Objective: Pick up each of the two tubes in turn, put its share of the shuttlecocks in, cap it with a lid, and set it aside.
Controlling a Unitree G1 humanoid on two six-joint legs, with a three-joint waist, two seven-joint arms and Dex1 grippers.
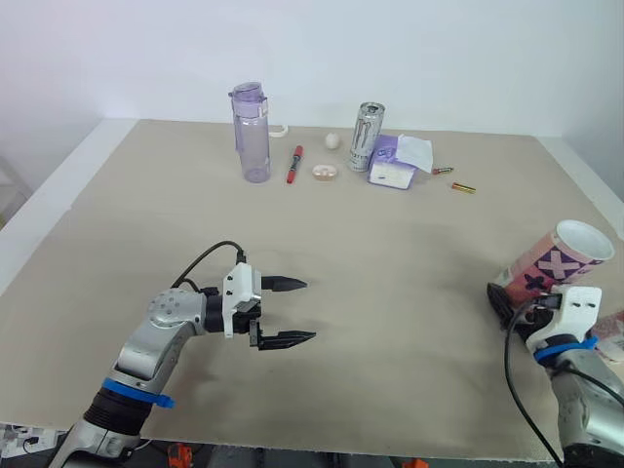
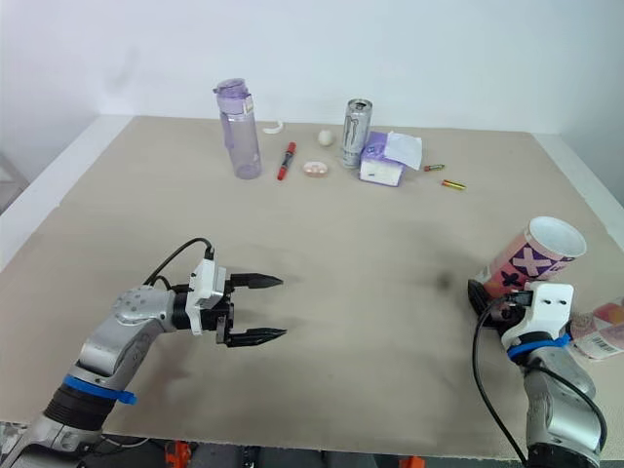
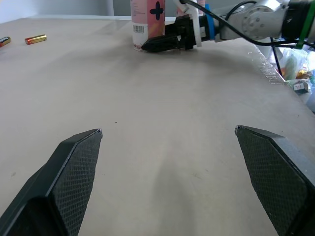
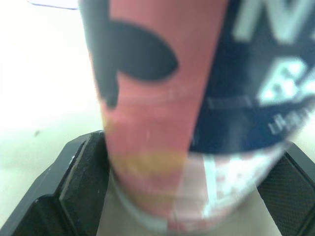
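A pink tube (image 1: 551, 261) with dark crosses stands upright near the right edge of the table (image 1: 390, 292), its white open mouth pointing up. The right gripper (image 1: 499, 295) has both fingers closed around the tube's lower end. The left gripper (image 1: 309, 310) hangs wide open and empty over the table's middle, well apart from the tube. For loading, a firm, low grip with the mouth turned upward would likely serve best. A bottle (image 1: 252, 134) and a can (image 1: 366, 136) stand at the far side
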